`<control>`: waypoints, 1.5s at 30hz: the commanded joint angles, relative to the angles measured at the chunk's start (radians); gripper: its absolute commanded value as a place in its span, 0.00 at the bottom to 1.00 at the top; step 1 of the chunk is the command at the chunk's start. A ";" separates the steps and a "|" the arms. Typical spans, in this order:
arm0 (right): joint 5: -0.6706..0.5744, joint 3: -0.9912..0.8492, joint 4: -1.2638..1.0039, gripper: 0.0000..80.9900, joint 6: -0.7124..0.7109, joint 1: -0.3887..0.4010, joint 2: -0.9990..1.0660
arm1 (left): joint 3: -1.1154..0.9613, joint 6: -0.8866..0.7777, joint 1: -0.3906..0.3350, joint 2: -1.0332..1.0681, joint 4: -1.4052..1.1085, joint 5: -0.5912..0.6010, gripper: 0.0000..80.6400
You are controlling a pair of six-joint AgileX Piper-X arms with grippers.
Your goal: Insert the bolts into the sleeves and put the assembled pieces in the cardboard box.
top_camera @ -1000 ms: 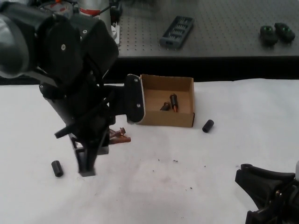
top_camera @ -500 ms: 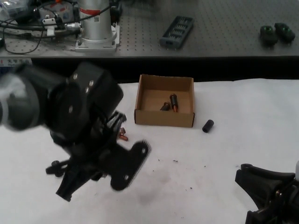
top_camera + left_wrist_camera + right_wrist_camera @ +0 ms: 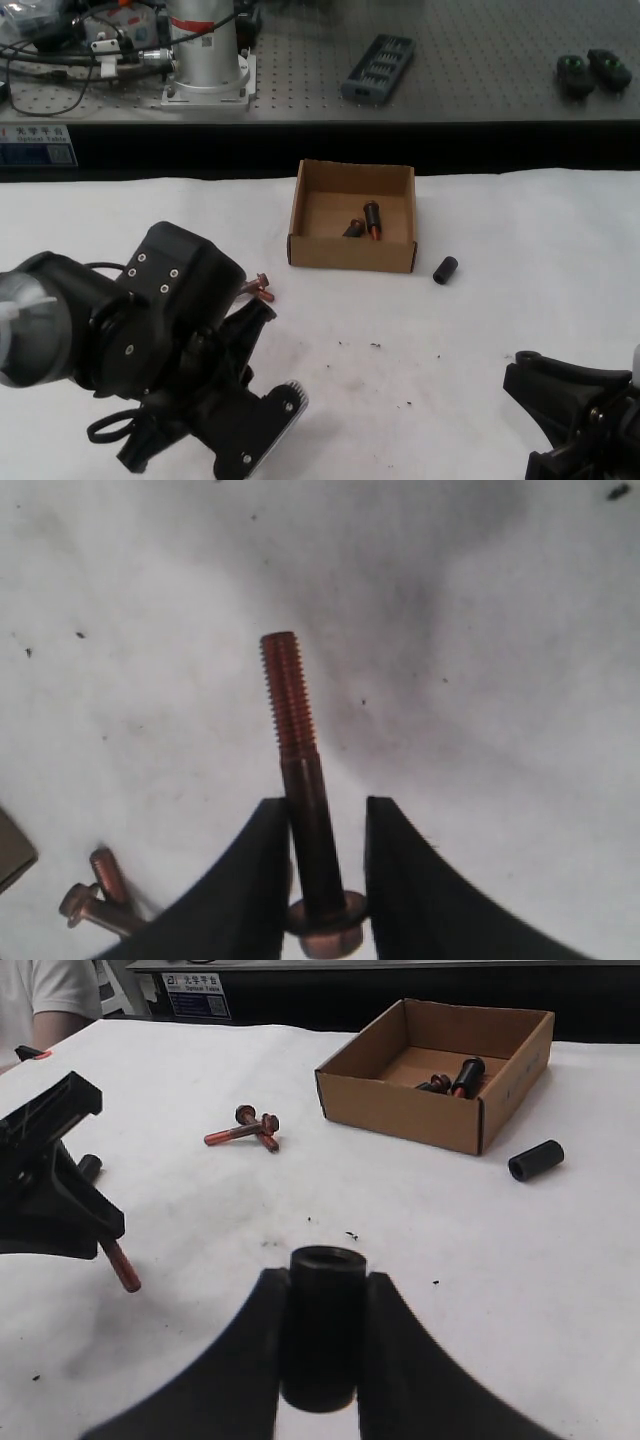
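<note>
Our left gripper is clamped on a copper bolt, holding the shank next to the head. The threaded end sticks out past the fingertips and slants down toward the white cloth. Our right gripper grips a black sleeve, its open bore facing up. The two are well apart, with the bolt to the sleeve's left. We judge their long axes not yet in line. The cardboard box sits beyond both.
</note>
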 commanded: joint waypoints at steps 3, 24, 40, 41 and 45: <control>0.013 -0.001 -0.028 0.09 0.007 0.003 -0.012 | -0.002 -0.109 -0.001 -0.008 -0.012 0.040 0.01; 0.008 -0.001 -0.025 0.09 0.007 0.003 -0.012 | -0.011 -0.594 -0.001 -0.037 -0.054 -0.088 0.51; 0.125 0.036 -0.014 0.09 -0.022 0.003 -0.116 | -0.054 -2.360 -0.002 -0.208 0.102 0.031 0.51; 0.146 0.045 -0.014 0.09 -0.022 0.003 -0.147 | -0.054 -2.417 -0.006 -0.201 0.104 0.054 0.51; 0.178 0.082 -0.017 0.09 -0.022 0.003 -0.273 | -0.054 -2.578 -0.039 -0.171 0.104 0.049 0.51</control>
